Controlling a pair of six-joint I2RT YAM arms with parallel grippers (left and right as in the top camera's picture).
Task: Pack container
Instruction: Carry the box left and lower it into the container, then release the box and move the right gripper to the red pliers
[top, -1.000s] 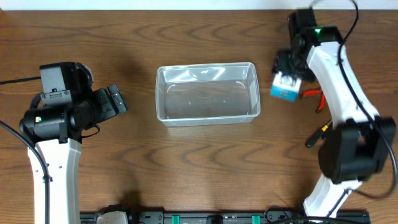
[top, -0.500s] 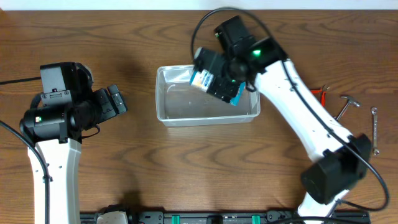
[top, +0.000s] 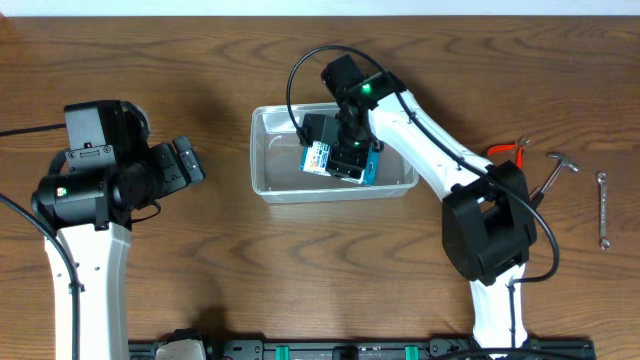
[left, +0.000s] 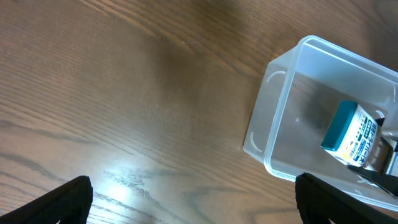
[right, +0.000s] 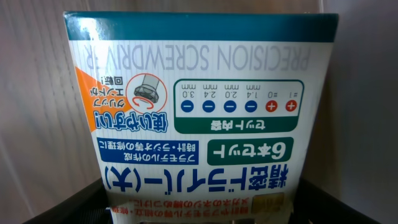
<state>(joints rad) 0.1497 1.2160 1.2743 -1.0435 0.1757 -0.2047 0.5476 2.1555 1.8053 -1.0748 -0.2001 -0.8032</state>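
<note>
right jaws: clamped on screwdriver box (top: 318, 157) | box tilted inside container (top: 275, 172), directly under jaws | container long axis left-right | left jaws: spread, empty, well apart

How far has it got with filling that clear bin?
Nothing lies loose in the container yet. In hand: the right gripper holds a blue-and-white screwdriver box, tilted inside it, not yet released. Probably left: pliers, hammer and wrench, lying off to the right. The left gripper is open.
</note>
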